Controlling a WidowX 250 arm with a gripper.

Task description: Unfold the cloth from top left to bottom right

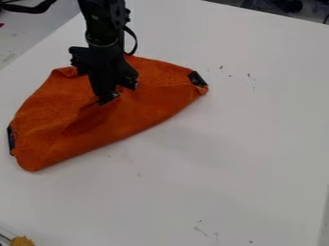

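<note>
Black arm reaching down — gripper (117, 92) hanging over the orange cloth (132, 116).
The arm is slanting in from the upper left; whether the gripper is pinching, I can't tell — the cloth is lying folded on the white table (237, 139).

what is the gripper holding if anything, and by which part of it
It cannot be told: the gripper is down at the upper middle of the orange cloth, but whether it pinches the fabric there is unclear.
</note>
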